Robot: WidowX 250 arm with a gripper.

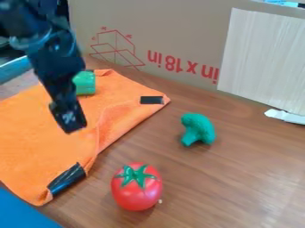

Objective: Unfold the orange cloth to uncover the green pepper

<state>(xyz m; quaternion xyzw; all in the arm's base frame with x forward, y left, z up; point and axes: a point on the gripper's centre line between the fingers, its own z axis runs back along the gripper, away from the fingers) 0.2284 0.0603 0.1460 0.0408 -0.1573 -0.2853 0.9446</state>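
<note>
This looks like a robot lab or test corner, set up on a brown wood-grain counter [238,178]. A black jointed robot arm [56,58] hangs over it, and a tan cardboard wall [179,31] with red printing stands along the back beside a pale, streaked flat panel [259,58]. A glossy red toy tomato [136,196] and a small green toy broccoli [199,128] lie out like test props, near a bright orange cloth [30,138] bearing black strips [152,100]. The room behind is too dark and cropped to settle the kind of building.
</note>
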